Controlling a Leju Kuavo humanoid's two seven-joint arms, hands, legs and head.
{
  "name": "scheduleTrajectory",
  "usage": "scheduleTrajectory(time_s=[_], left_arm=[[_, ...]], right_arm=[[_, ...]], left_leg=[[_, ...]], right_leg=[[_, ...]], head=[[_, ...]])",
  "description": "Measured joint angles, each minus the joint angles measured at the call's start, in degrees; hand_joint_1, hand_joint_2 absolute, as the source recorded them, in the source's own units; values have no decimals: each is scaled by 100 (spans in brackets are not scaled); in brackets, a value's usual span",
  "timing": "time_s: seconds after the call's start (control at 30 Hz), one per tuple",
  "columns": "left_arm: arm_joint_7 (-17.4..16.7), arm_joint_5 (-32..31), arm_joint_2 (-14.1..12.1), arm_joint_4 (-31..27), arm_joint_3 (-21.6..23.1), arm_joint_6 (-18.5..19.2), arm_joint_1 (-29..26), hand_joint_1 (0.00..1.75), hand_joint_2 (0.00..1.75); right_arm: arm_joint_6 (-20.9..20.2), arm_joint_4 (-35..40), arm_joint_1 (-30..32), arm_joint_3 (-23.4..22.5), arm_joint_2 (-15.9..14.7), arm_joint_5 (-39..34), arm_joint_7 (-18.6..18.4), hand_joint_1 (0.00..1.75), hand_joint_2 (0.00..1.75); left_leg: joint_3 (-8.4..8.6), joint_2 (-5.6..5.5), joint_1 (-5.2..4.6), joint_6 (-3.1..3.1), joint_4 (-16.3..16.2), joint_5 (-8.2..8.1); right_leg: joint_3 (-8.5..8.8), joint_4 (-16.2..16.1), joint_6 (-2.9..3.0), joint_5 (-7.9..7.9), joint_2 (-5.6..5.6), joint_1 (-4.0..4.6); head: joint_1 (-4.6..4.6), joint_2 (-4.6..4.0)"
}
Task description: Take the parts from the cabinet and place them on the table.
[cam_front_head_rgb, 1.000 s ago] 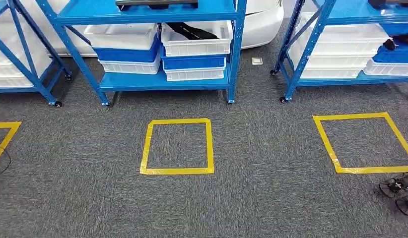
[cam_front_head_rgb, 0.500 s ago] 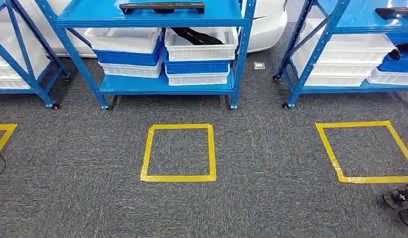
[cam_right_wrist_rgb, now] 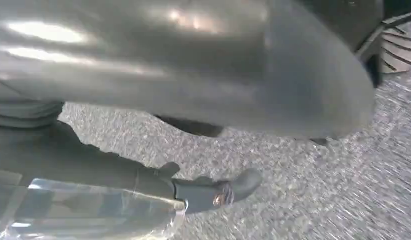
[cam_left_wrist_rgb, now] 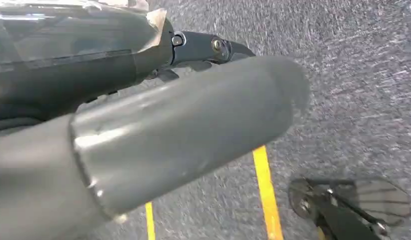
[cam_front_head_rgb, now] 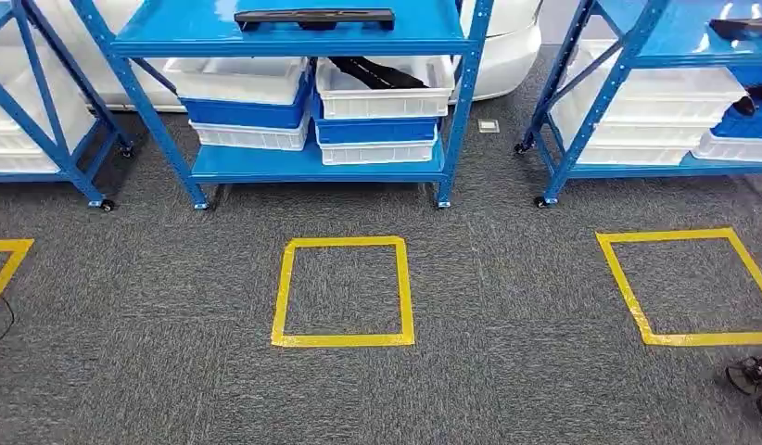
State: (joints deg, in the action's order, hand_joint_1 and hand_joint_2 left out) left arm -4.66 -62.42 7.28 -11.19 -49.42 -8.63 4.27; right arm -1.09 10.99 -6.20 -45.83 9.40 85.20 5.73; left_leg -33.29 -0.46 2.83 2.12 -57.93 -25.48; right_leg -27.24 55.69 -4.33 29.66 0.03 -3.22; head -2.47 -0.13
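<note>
**Head view: rack ahead, parts on the shelves**

We face a blue rack (cam_front_head_rgb: 294, 37) at the top centre of the frame. A long black part (cam_front_head_rgb: 314, 17) lies on its upper shelf; another black part (cam_front_head_rgb: 377, 72) rests in a white bin (cam_front_head_rgb: 382, 93) below, at the right of the lower stack. A yellow tape square (cam_front_head_rgb: 344, 292) marks the carpet at centre, another (cam_front_head_rgb: 697, 287) sits at right. Our left hand (cam_left_wrist_rgb: 143, 130) and right hand (cam_right_wrist_rgb: 193, 75) hang over carpet; we cannot tell how the fingers lie, though nothing shows in either.
</note>
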Motion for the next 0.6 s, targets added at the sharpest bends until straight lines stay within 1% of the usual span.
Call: scheduleTrajectory(time_s=[0.03, 0.07, 0.1, 0.13, 0.17, 0.2, 0.23, 0.27, 0.3, 0.33, 0.37, 0.4, 0.43, 0.47, 0.5, 0.53, 0.57, 0.6], left_arm=[[0, 0, 0, 0, 0, 0, -3, 0, 0], [0, 0, -4, 0, -2, 0, -1, 0, 0], [-2, 0, -9, -2, -2, 2, -1, 0, 0], [-2, -7, -9, -2, 0, 9, -3, 0, 0], [-9, -7, -11, -2, 0, 9, -4, 0, 0], [-9, -7, -11, -2, 0, 11, -3, 0, 0], [-15, -11, -11, -2, 0, 15, -3, 0, 0], [-28, -20, -9, -2, 0, 20, -4, 0, 0], [-37, -24, -7, -2, 0, 37, -5, 0, 0], [-42, -24, -7, -2, 0, 59, -7, 0, 0], [-42, -26, -4, -2, 0, 66, -7, 0, 0], [-42, -33, 7, -2, 0, 66, -7, 0, 0], [-44, -35, 29, 9, -2, 68, -3, 0, 0], [-42, -39, 17, 7, 0, 66, 8, 0, 0], [-42, -42, 17, 7, 0, 66, 7, 0, 0], [-42, -44, 4, 7, -2, 66, 4, 0, 0], [-44, -44, 4, 7, -2, 68, -4, 0, 0], [-44, -42, 2, 7, -2, 68, -5, 0, 0]], right_arm=[[0, 0, -6, 0, -4, 0, 0, 0, 0], [0, 0, -10, 0, 0, -2, 0, 0, 0], [-9, 0, -8, 2, 2, 0, 0, 0, 0], [-19, 0, -15, 0, -4, -2, 0, 0, 0], [-44, 0, -14, 0, -4, -11, 0, 0, 0], [-61, 0, -4, 0, -4, -22, 0, 0, 0], [-83, 0, 5, 0, -6, -28, 0, 0, 0], [-94, 0, 16, 0, -9, -28, 0, 0, 0], [-103, 0, 20, 0, -13, -20, 2, 0, 0], [-107, 0, 19, 2, -17, -11, 9, 0, 0], [-107, 0, 19, 2, -30, 0, 15, 0, 0], [-107, 0, 14, 2, -39, -2, 22, 0, 0], [-109, 0, 11, 4, -74, -2, 24, 0, 0], [-120, 0, 8, 4, -43, -7, 28, 0, 0], [-136, 0, 10, 4, -59, -13, 26, 0, 0], [-153, 0, 12, 7, -41, -13, 26, 0, 0], [-155, 0, 10, 4, -48, -15, 26, 0, 0], [-160, 0, 8, 7, -46, -17, 26, 0, 0]], left_leg=[[-16, -3, -46, -68, -10, -7], [-8, -4, -84, -159, 23, 17], [9, -2, -59, -238, 52, 41], [8, 2, -83, -293, 54, 27], [8, 3, -107, -353, 52, 23], [10, 4, -144, -389, 51, 8], [16, 3, -187, -429, 48, -7], [31, -6, -235, -455, 48, -17], [56, -20, -290, -480, 48, -32], [87, -36, -342, -502, 48, -47], [124, -46, -384, -523, 48, -61], [145, -48, -401, -538, 49, -77], [145, -56, -455, -529, 24, -103], [152, -80, -468, -523, 17, -126], [145, -81, -469, -523, 12, -130], [137, -78, -478, -566, 5, -143], [136, -73, -464, -576, 1, -141], [138, -70, -462, -573, 4, -139]], right_leg=[[32, -53, -58, -17, 1, -25], [67, -102, -125, -22, 1, -53], [46, 5, -103, 43, -5, -85], [-134, 343, -18, 232, -5, -49], [-355, 789, 55, 430, -4, -25], [-651, 1330, 115, 621, -4, 5], [-901, 1740, 139, 728, -3, 48], [-1037, 1916, 137, 716, -2, 110], [-1034, 1800, 135, 590, -2, 169], [-913, 1445, 137, 379, -1, 226], [-712, 942, 163, 128, -1, 292], [-527, 454, 233, -82, -1, 361], [-463, 231, 356, -186, 46, 422], [-451, 196, 430, -247, 42, 405], [-433, 182, 441, -257, 40, 408], [-420, 181, 440, -265, 40, 366], [-423, 180, 438, -278, 43, 382], [-423, 182, 440, -278, 44, 382]], head=[[4, 0], [-2, 0], [20, 0], [41, 0], [54, 0], [61, 0], [61, 0], [70, 0], [65, 0], [72, 0], [70, 0], [70, 0], [63, 0], [63, 0], [70, 0], [79, 0], [81, 0], [70, 0]])
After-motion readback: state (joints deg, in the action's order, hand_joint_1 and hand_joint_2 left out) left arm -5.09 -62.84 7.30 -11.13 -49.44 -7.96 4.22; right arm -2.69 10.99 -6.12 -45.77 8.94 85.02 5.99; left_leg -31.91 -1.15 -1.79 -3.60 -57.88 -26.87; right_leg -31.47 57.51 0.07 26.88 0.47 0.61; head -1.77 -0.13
